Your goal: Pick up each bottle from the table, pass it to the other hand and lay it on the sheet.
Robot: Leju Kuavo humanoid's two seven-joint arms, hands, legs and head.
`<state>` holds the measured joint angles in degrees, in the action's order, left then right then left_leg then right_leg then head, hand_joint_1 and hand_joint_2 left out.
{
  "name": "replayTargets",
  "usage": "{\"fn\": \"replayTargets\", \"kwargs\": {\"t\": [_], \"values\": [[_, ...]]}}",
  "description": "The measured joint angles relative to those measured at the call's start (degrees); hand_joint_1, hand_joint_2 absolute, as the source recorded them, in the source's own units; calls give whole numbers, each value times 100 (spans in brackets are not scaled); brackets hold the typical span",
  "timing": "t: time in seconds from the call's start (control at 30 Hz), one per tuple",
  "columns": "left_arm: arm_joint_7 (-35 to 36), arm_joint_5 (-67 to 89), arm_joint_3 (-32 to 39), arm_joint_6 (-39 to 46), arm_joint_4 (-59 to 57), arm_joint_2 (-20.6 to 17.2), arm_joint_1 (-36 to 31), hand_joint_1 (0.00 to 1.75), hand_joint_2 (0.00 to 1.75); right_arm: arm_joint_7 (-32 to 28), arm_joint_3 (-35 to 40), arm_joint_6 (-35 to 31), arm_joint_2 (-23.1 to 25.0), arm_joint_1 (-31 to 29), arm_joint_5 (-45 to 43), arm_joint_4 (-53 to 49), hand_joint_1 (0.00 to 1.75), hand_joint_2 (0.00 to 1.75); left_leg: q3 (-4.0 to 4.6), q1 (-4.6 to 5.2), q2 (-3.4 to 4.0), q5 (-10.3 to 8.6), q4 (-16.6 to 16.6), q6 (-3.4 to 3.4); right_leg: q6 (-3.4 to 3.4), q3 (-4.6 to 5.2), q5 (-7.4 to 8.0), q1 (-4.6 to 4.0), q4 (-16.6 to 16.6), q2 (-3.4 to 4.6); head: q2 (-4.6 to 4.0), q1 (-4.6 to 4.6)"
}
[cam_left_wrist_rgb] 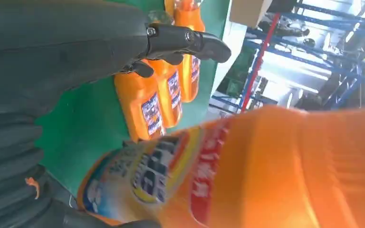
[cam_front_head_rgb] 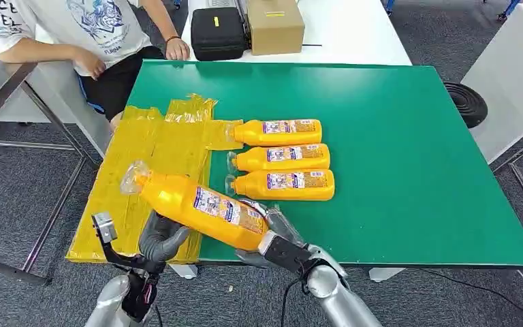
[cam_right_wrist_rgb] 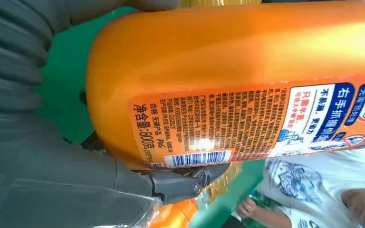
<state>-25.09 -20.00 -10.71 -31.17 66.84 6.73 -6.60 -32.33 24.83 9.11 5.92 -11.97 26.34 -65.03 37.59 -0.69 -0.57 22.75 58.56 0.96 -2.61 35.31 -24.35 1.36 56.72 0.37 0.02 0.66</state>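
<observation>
My right hand (cam_front_head_rgb: 280,246) grips an orange bottle (cam_front_head_rgb: 197,204) by its base, holding it tilted above the table's front left corner with its clear-wrapped cap over the yellow sheet (cam_front_head_rgb: 156,157). Its label fills the right wrist view (cam_right_wrist_rgb: 237,71), beside that hand's grey cover (cam_right_wrist_rgb: 38,166). My left hand (cam_front_head_rgb: 160,240) is just under the bottle's middle, fingers spread. In the left wrist view the fingers (cam_left_wrist_rgb: 185,40) reach out above the bottle (cam_left_wrist_rgb: 266,171) without closing on it. Three more orange bottles (cam_front_head_rgb: 280,131) (cam_front_head_rgb: 282,157) (cam_front_head_rgb: 282,184) lie side by side on the green table (cam_front_head_rgb: 395,136).
A person (cam_front_head_rgb: 95,34) sits at the table's far left corner with one hand on its edge. Behind the green table, a black case (cam_front_head_rgb: 218,30) and a cardboard box (cam_front_head_rgb: 274,24) sit on a white table. A black round object (cam_front_head_rgb: 466,102) lies off the right edge.
</observation>
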Motion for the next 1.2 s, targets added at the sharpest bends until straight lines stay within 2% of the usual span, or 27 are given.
{"fn": "replayTargets", "kwargs": {"t": [0.7,1.2], "values": [[55,-147,4,-293,7,-53,66,0,175,-31,4,63,79,-172,-227,363,175,175,0,0,0,-1,0,0,0,0,0,0,0,0,0,0],[-24,72,-55,-289,-88,-46,-1,0,175,105,590,138,405,-690,-9,1181,175,175,-1,0,2,-1,0,0,0,2,0,0,1,1,0,0]]}}
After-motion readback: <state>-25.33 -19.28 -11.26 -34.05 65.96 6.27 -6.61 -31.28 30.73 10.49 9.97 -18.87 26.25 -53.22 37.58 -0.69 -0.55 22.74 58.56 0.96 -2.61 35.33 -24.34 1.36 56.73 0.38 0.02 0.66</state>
